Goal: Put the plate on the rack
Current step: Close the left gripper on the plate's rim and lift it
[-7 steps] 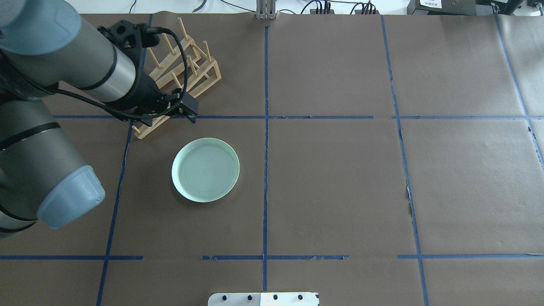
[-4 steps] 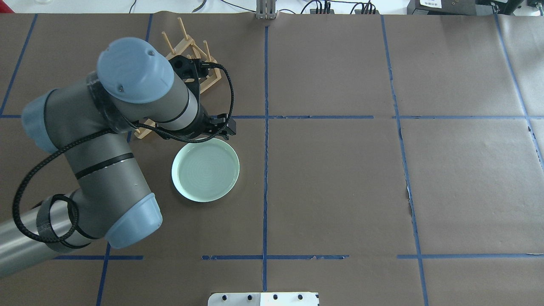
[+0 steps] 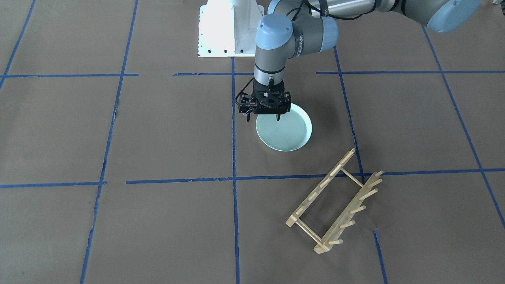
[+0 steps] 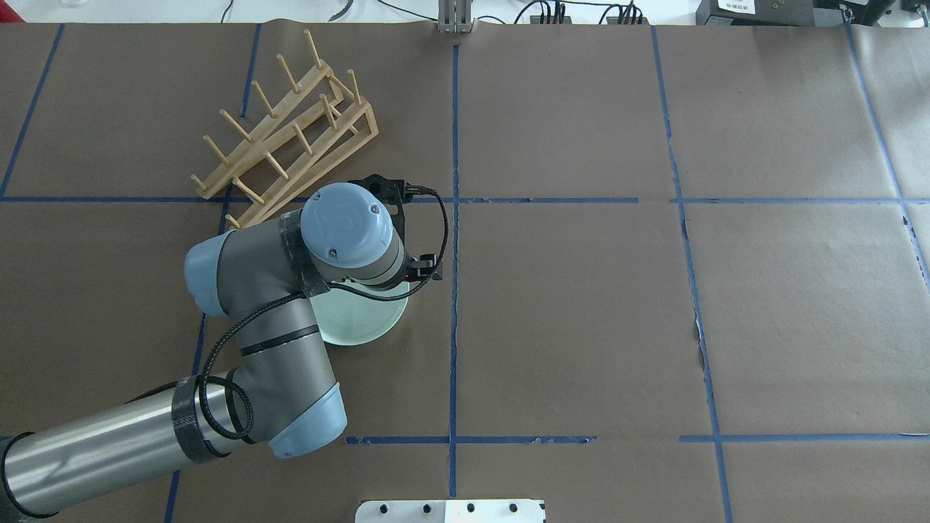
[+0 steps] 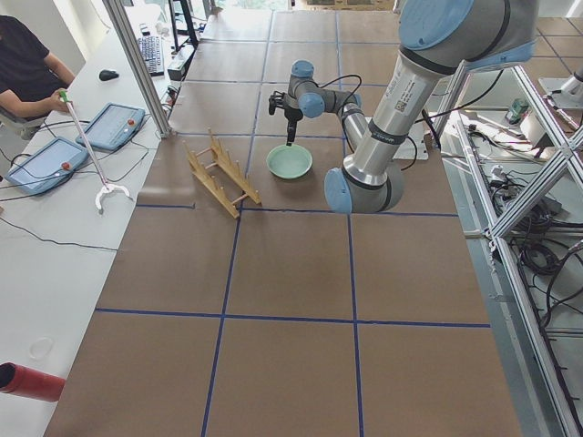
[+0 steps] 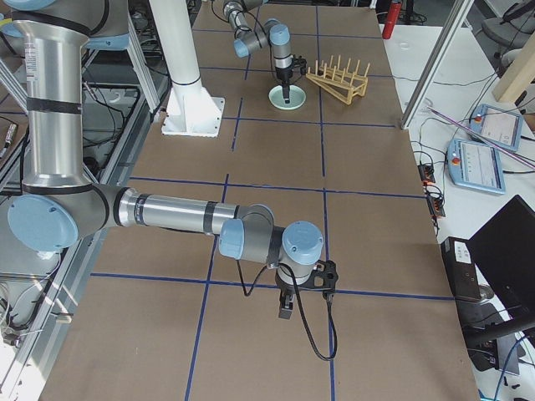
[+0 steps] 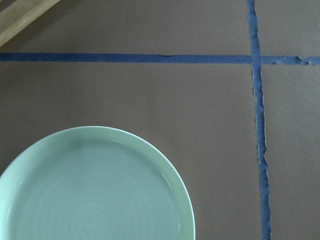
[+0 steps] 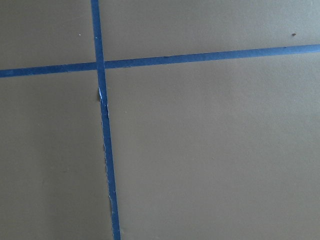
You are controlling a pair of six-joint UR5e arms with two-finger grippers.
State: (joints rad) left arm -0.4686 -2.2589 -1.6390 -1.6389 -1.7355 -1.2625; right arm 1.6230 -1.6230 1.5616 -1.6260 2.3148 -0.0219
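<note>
Left gripper [image 3: 263, 117] hangs straight down, low at the plate's [image 3: 288, 132] edge on the robot's right side, fingers [image 3: 278, 116] spread apart: one over the mint-green inside, the other out over the brown paper [image 3: 158, 138], the rim between them. Whether either tip touches, I can't tell. Plate lies flat, face up, on the paper, just beside a blue tape line [image 3: 232, 157]; the left wrist view looks down on that same rim and a tape crossing next to it. Farther out from the robot, the wooden dish rack [image 3: 335, 201] stands apart from the plate, set slantwise across another tape line, pegs up. Well off on the robot's right, the right gripper [image 6: 284, 311] points down over the paper near a tape crossing; fingers spread or together, I cannot tell.
</note>
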